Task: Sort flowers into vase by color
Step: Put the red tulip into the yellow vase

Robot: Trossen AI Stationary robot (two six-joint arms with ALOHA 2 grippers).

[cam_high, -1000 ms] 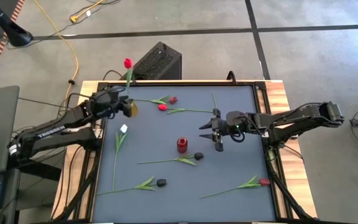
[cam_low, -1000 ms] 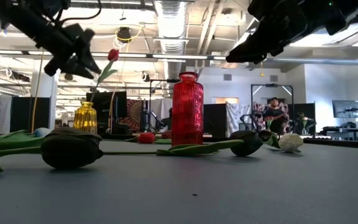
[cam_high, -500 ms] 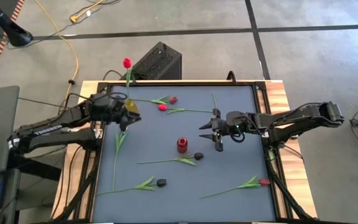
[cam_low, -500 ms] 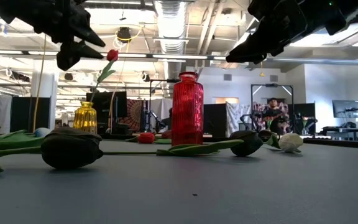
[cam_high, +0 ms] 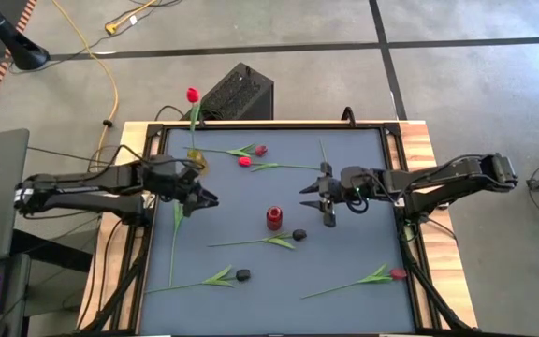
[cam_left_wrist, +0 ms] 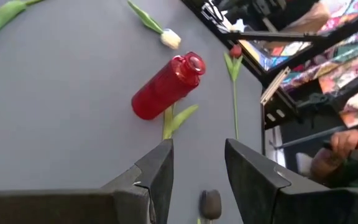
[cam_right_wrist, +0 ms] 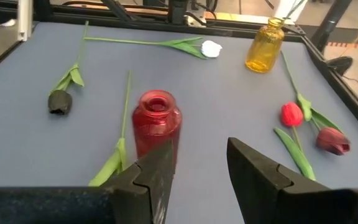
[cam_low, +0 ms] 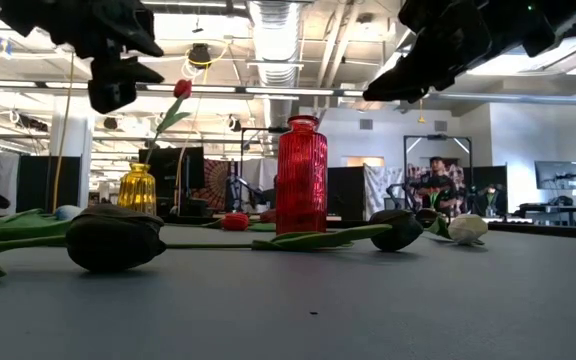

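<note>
Left pincer (cam_high: 202, 197) hangs over the left side of the grey counter (cam_high: 344, 253), above the white tulip (cam_high: 178, 213), fingers apart with nothing between them; its wrist view shows a near-black tulip head lying on the counter beyond the gap. Right pincer (cam_high: 318, 198) hovers right of centre, just right of the red vase (cam_high: 274, 219), also spread and empty. Red vase stands upright near the middle, no flower in it. Yellow vase (cam_high: 196, 159) stands near the back-left corner, just behind the left pincer, with one red tulip (cam_high: 193, 95) upright in it, its head leaning out past the counter's back edge. Loose flowers all lie flat: two red tulips at the back, one bright (cam_high: 244, 161) and one darker (cam_high: 261, 150), close together right of the yellow vase; a near-black tulip (cam_high: 298, 234) just front-right of the red vase, stem running left; a second near-black tulip (cam_high: 242, 274) near the front-left; a red tulip (cam_high: 398, 274) at the front-right, close to the counter edge. White tulip's stem runs toward the front edge; its head is mostly hidden under the left pincer from above. A black box (cam_high: 238, 94) sits on the floor behind the counter. In the low view a person (cam_low: 434, 183) stands far back in the room.
</note>
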